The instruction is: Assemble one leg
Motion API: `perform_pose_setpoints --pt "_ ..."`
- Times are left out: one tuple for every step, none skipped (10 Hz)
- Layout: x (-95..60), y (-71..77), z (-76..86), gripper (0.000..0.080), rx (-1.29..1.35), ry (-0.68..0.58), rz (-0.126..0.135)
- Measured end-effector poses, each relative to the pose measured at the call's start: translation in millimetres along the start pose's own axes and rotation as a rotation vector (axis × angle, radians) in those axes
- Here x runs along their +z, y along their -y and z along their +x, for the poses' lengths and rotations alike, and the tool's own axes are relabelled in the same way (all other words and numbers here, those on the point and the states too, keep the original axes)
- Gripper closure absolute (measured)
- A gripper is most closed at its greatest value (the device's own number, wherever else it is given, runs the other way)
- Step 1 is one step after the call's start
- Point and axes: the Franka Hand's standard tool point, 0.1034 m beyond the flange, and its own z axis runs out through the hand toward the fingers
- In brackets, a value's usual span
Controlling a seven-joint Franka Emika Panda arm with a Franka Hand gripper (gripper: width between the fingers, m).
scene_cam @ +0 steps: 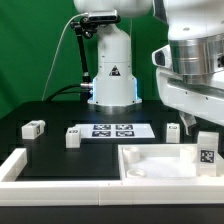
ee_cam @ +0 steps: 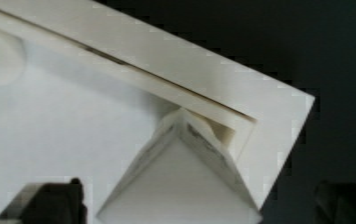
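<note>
A leg [scene_cam: 207, 152], a small white block with a black-and-white tag, stands upright at the near right corner of the white panel [scene_cam: 150, 168]. My gripper [scene_cam: 203, 127] hangs right above it. In the wrist view the leg [ee_cam: 184, 165] runs from between my fingers down to the panel's corner [ee_cam: 86, 110]. My gripper [ee_cam: 196, 208] has its dark fingers [ee_cam: 50, 205] on either side of the leg with a thin gap showing on each side, so it looks open. Whether the leg's foot sits in the corner socket is hidden.
Three more tagged legs lie on the black table: one at the far left [scene_cam: 33, 128], one beside the marker board [scene_cam: 72, 136] and one behind the panel [scene_cam: 174, 131]. The marker board [scene_cam: 112, 130] lies mid-table. A white L-shaped rail [scene_cam: 14, 166] borders the near left. The robot base [scene_cam: 110, 65] stands behind.
</note>
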Motion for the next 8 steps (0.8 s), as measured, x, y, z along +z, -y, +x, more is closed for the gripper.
perform_pose_setpoints --pt "0.0 -0.2 0.6 0.0150 -0.124 -0.013 -0.008" --pt "-0.3 1.7 0.6 0.0150 -0.237 -0.033 -0.012" --pt "0.6 2.5 3.2 0.0150 -0.357 -0.047 -0.002" --pt "2.6 0.3 9.1 0.0150 -0.459 -0.062 0.008" --pt "5.0 -3.3 13.9 0.0150 -0.482 -0.071 0.013" --pt "6.2 -6.4 23.0 0.0150 -0.595 -0.097 0.023" --pt "6.5 -9.3 27.0 0.0150 -0.696 -0.099 0.015" --pt "6.6 -9.1 26.5 0.0150 -0.712 -0.099 0.014"
